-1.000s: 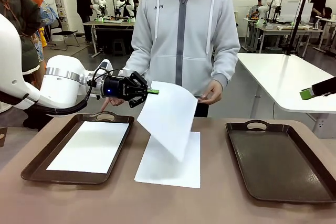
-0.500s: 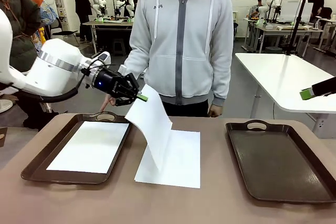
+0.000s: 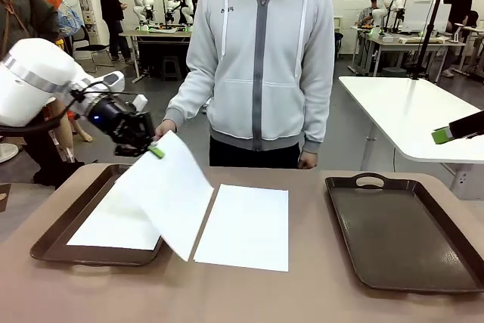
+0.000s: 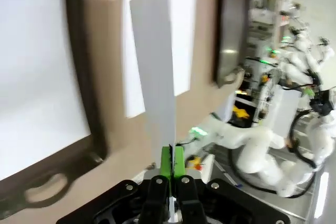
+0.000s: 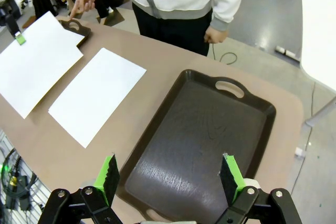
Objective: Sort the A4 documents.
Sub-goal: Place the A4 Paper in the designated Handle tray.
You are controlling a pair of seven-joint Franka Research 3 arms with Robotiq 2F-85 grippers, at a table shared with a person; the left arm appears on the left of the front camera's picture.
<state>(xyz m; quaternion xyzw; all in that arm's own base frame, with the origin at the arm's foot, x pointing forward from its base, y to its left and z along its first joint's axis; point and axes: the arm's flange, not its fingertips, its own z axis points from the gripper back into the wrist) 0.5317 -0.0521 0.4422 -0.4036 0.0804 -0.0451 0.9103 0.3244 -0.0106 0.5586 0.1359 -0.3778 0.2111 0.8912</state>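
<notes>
My left gripper [image 3: 153,149] is shut on the top corner of a white A4 sheet [image 3: 172,193], which hangs slanted over the right side of the left brown tray [image 3: 47,241]. Another sheet [image 3: 110,226] lies flat in that tray. A third sheet [image 3: 246,226] lies on the table between the trays. In the left wrist view the green pads [image 4: 172,161] pinch the held sheet [image 4: 157,66], seen edge-on. My right gripper [image 5: 169,177] stands open above the bare right tray [image 5: 205,129]; one of its fingers [image 3: 454,128] shows at the right edge of the front view.
A person in a grey hoodie stands at the far edge, with one hand [image 3: 163,128] just behind my left gripper and the other hand [image 3: 306,160] low at the side. The right tray [image 3: 404,228] holds nothing. A white table [image 3: 412,111] stands behind on the right.
My left gripper has carried the held sheet leftward and down, from above the middle sheet to over the left tray. The person's right-hand-side hand has dropped. The right gripper has not moved.
</notes>
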